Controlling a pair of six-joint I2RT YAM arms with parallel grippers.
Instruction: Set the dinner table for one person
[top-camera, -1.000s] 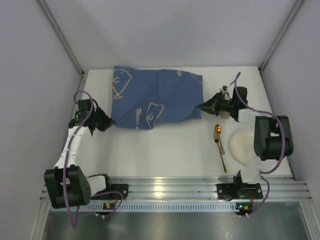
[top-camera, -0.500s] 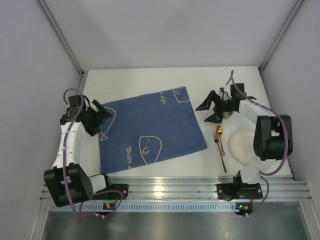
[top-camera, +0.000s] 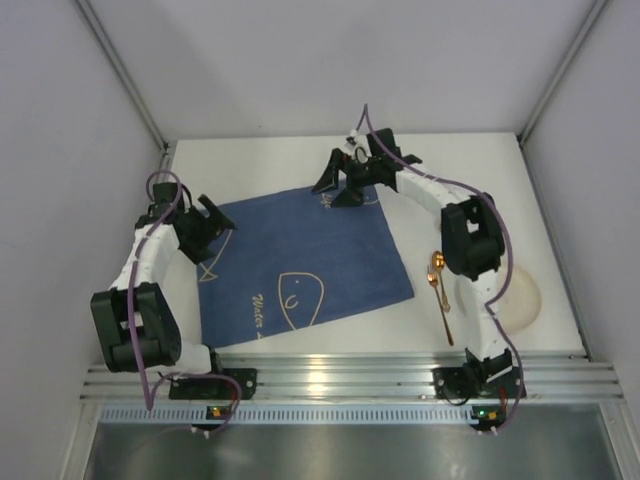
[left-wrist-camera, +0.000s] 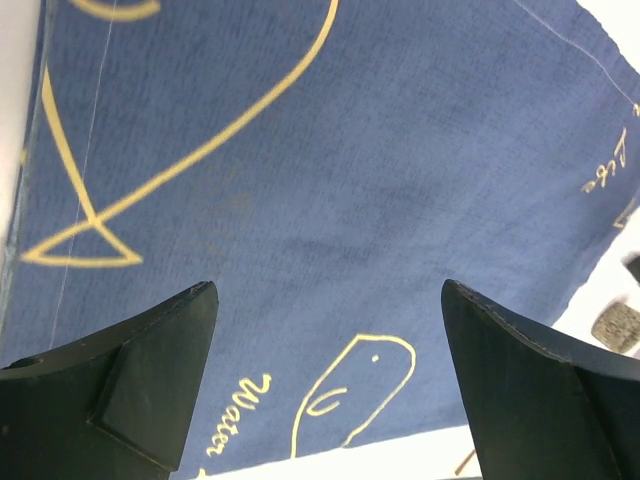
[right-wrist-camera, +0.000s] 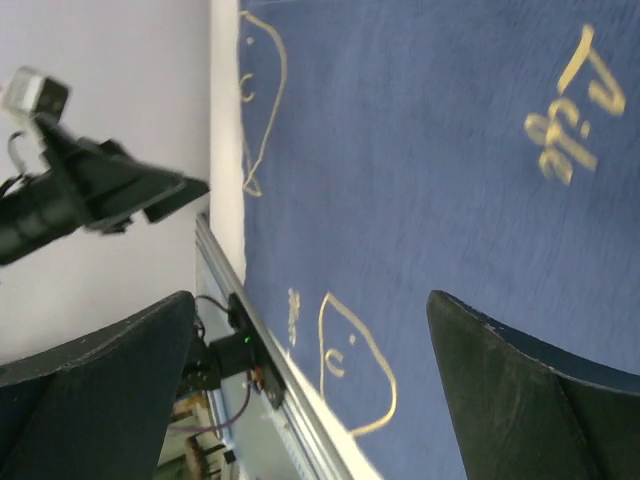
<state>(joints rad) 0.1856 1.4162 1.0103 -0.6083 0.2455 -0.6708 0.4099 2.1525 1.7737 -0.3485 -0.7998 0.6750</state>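
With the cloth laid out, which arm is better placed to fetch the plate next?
Right, probably: the plate and spoon lie beside its base, while the left gripper is across the cloth.

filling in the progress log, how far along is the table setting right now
Done: the blue rectangular cloth with line drawings lies spread flat on the white matte tabletop. In hand: nothing is gripped; the left gripper hovers open at the cloth's left edge, the right gripper open at its far edge. Left: the gold metal spoon and the round white plate lie off the cloth at the right, not yet placed.
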